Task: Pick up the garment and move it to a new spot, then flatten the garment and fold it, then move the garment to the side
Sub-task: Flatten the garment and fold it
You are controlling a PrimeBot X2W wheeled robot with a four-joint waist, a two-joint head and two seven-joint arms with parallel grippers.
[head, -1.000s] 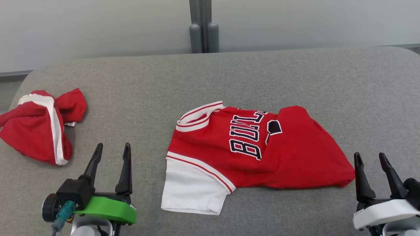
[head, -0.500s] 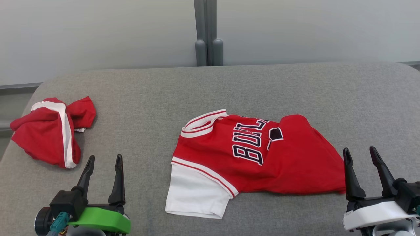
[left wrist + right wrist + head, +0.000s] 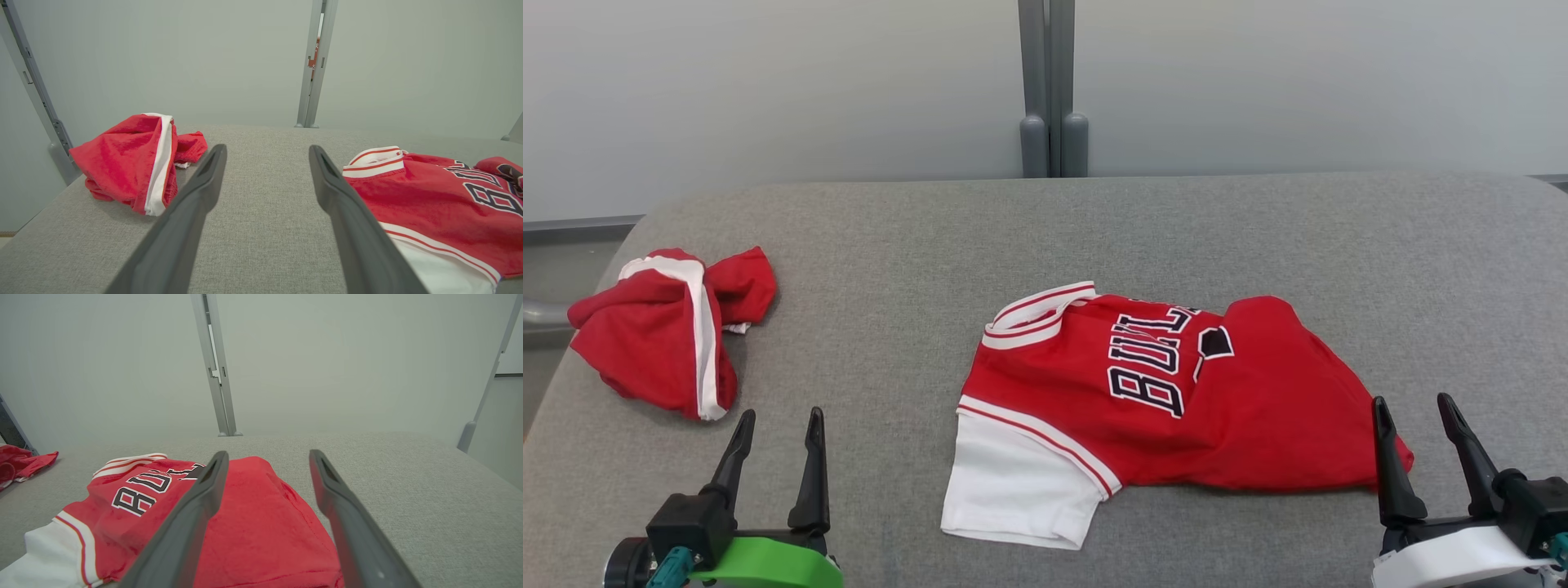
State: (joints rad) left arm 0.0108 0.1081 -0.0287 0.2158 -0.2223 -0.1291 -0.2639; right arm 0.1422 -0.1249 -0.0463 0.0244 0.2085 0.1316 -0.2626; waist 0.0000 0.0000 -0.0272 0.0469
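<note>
- The left gripper (image 3: 780,414) sits low at the near left, on a green mount (image 3: 768,565). Its two long dark fingers point toward the far side and lean slightly right.
- Its fingers are spread wide with nothing between them. In the left wrist view, bare grey fabric surface (image 3: 890,245) fills the gap.
- The right gripper (image 3: 1411,400) sits low at the near right on a white mount (image 3: 1445,563). Its fingers also point toward the far side and tilt a little left.
- Its fingers are likewise spread apart and grip nothing. In the right wrist view, the left finger crosses over red cloth and the right finger over bare surface. Neither finger touches the cloth.
- The red jersey (image 3: 1176,408) of soft cloth lies in the middle of the surface, between the two grippers and nearer the right one.
- Its striped white collar is at the far left and a white sleeve spreads out at the near left.
- A flap of red cloth is folded over from the right and covers part of the dark block lettering. The jersey's near right corner lies just beside the right gripper's left finger.
- A crumpled red garment (image 3: 662,335) with a white band is bunched at the far left edge of the surface, well apart from the jersey.
- A grey upright post (image 3: 1054,82) stands against a pale wall (image 3: 768,82) behind the surface.
</note>
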